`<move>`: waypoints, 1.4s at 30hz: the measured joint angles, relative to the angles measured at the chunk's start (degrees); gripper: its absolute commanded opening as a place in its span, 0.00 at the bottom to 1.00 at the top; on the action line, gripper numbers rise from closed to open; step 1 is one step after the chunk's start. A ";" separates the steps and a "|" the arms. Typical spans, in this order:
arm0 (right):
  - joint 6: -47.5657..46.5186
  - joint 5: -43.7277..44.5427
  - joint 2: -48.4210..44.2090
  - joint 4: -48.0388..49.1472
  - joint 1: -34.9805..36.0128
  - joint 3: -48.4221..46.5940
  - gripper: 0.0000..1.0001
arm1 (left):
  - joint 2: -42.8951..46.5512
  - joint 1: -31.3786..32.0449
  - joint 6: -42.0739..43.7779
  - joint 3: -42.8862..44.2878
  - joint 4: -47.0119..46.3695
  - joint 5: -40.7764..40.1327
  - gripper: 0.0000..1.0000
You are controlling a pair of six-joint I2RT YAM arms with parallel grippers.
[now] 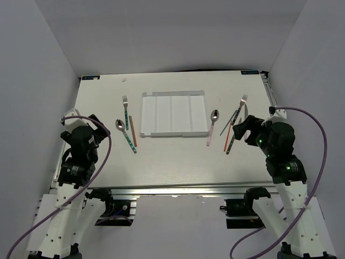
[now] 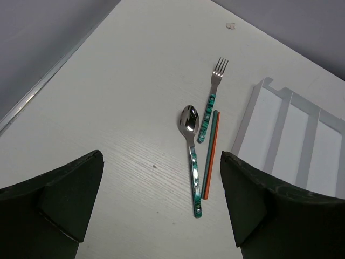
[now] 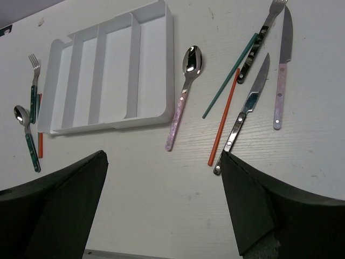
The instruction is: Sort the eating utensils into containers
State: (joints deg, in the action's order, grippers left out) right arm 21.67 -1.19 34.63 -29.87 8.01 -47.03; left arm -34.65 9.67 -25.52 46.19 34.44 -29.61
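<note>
The white tray (image 1: 173,93) with long compartments lies at the table's middle, empty (image 3: 113,65). To its left lie a teal-handled fork (image 2: 214,89), a teal-handled spoon (image 2: 192,151) and an orange-red and a teal chopstick (image 2: 210,156) side by side. To its right lie a pink-handled spoon (image 3: 183,91), a teal chopstick (image 3: 230,75), an orange-red chopstick (image 3: 222,124), a dark-handled knife (image 3: 245,110), a pink-handled knife (image 3: 281,70) and a dark-handled fork (image 3: 260,38). My left gripper (image 2: 161,199) is open and empty, near the teal spoon. My right gripper (image 3: 164,199) is open and empty, short of the right group.
White walls enclose the table on the left, right and back. A small scrap (image 2: 230,25) lies near the far left edge. A metal rail (image 1: 178,189) runs along the near edge.
</note>
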 measured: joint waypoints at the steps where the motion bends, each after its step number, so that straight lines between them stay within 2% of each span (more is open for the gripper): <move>1: 0.02 0.17 0.31 -0.02 0.00 0.00 0.89 | -0.09 0.00 -0.02 0.00 0.00 -0.07 0.98; 13: 0.90 3.37 2.29 3.54 0.00 3.65 0.89 | -1.95 0.00 -0.24 0.00 0.02 -0.83 0.98; 16: -0.33 3.43 11.19 4.33 0.00 2.16 0.89 | -3.58 0.00 -0.22 0.00 0.02 -0.46 0.98; 20: -3.21 7.43 30.95 1.42 0.04 -8.11 0.89 | -4.33 0.00 0.02 -0.55 -0.24 1.62 0.98; 25: -5.95 10.21 48.04 0.04 -1.88 -18.03 0.74 | -5.92 0.33 0.07 -0.68 -0.26 3.41 0.98; 26: -6.23 9.90 50.25 -0.07 -2.97 -19.15 0.72 | -6.29 0.48 0.07 -0.70 -0.26 3.61 0.98; 27: -6.78 9.64 52.41 0.00 -4.31 -19.98 0.64 | -6.47 0.61 0.07 -0.74 -0.26 3.76 0.98; 29: -7.74 8.74 56.24 -0.20 -7.15 -21.18 0.58 | -6.62 0.90 0.09 -0.79 -0.24 4.02 0.98; 33: -9.25 8.48 62.69 -0.33 -11.10 -22.10 0.56 | -6.84 1.46 0.15 -0.79 -0.28 4.46 0.98; 38: -10.56 8.48 66.66 -0.37 -11.37 -22.10 0.51 | -7.96 1.70 0.63 -0.79 -0.59 5.99 0.98; 42: -11.06 8.59 69.68 -0.31 -11.30 -22.64 0.51 | -7.98 1.77 0.79 -0.85 -0.66 6.58 0.98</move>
State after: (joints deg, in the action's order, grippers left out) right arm 10.61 7.40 104.31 -30.17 -3.29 -69.67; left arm -42.63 11.44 -24.73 45.34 33.78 -23.03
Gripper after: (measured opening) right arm 0.513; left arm 0.979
